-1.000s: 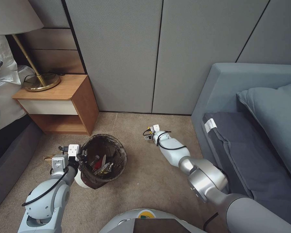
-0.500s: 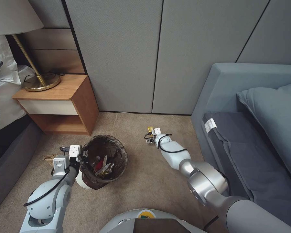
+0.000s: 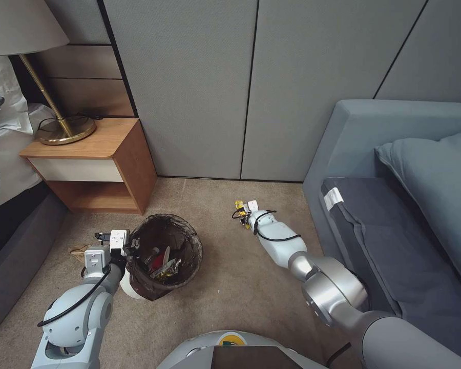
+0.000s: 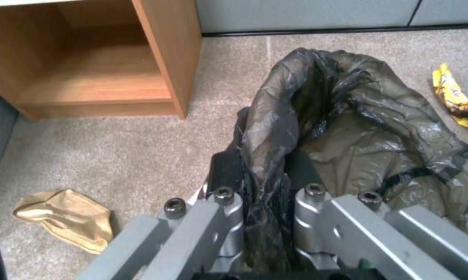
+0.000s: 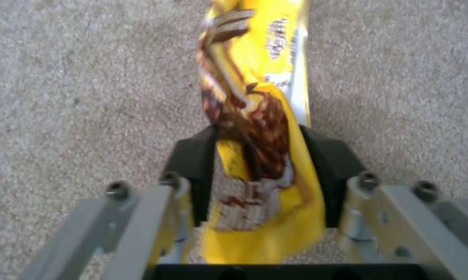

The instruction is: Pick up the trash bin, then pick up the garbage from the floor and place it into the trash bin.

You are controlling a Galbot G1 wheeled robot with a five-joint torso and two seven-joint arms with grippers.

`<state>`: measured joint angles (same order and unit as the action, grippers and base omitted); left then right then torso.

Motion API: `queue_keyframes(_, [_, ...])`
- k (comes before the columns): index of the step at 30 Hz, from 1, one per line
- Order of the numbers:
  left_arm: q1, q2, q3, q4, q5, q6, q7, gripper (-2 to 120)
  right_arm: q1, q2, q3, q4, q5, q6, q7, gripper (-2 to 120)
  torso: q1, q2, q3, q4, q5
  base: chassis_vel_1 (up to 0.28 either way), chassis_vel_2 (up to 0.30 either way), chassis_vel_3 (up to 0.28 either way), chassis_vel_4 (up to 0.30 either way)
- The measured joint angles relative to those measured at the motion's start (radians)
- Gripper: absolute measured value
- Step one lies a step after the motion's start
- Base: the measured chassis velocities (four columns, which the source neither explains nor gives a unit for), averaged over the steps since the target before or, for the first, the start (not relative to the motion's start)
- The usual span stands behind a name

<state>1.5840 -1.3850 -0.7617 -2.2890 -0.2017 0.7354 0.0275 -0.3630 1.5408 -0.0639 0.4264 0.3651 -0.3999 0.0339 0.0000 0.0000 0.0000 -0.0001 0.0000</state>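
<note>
Yellow-brown snack wrapper (image 5: 255, 155) runs lengthwise straight out ahead of the right gripper (image 5: 260, 171), between its closing black pads, low over the carpet (image 3: 230, 287) near the sofa (image 3: 394, 215). That arm reaches forward and down. The left gripper (image 4: 262, 194) grips the trash bin (image 3: 164, 251) by its bagged rim.

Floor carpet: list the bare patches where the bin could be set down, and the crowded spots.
Bare beige carpet lies between the white, dark-lined trash bin and the grey-blue sofa, and along the grey wall panels. Crowded: the tan paper piece beside the left gripper; the yellow snack wrapper at the right gripper.
</note>
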Motion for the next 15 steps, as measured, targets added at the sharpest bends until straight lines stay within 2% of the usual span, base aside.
queue_keyframes(1, [-0.001,0.0,0.001,0.001,0.0,0.0,0.0,7,-0.001,0.0,0.0,0.001,0.0,0.0,0.0,30,0.0,0.0,0.0,0.0001,0.0,0.0,0.0,0.0,0.0])
queue_keyframes(2, [-0.001,0.0,0.001,0.001,0.0,0.0,0.0,7,-0.001,0.0,0.0,0.001,0.0,0.0,0.0,30,0.0,0.0,0.0,0.0001,0.0,0.0,0.0,0.0,0.0])
queue_keyframes(4, [-0.004,0.002,0.001,0.003,0.0,0.0,0.001,7,-0.004,0.002,0.0,0.002,0.0,0.0,0.0,19,0.0,0.0,0.0,0.0001,0.0,0.0,0.0,0.0,0.0])
queue_keyframes(5, [-0.004,0.002,0.001,0.003,0.0,0.0,0.001,7,-0.004,0.002,0.0,0.002,0.0,0.0,0.0,19,0.0,0.0,0.0,0.0001,0.0,0.0,0.0,0.0,0.0])
queue_keyframes(8, [-0.007,0.007,0.001,0.005,0.0,0.0,0.001,7,-0.009,0.003,0.0,0.005,-0.004,0.0,-0.001,4,0.0,0.0,0.0,0.0001,0.0,0.0,0.0,0.0,0.0])
queue_keyframes(10, [-0.007,0.008,0.001,0.006,-0.001,0.0,0.001,7,-0.009,0.003,0.0,0.005,-0.005,-0.001,-0.001,0,0.0,0.0,0.0,0.0001,0.0,0.0,0.0,0.0,0.0])
queue_keyframes(15, [-0.008,0.009,0.001,0.006,-0.001,0.0,0.002,7,-0.009,-0.002,-0.001,0.011,-0.004,-0.001,-0.003,0,0.0,0.0,0.0,0.0001,0.0,0.0,0.0,0.0,0.0])
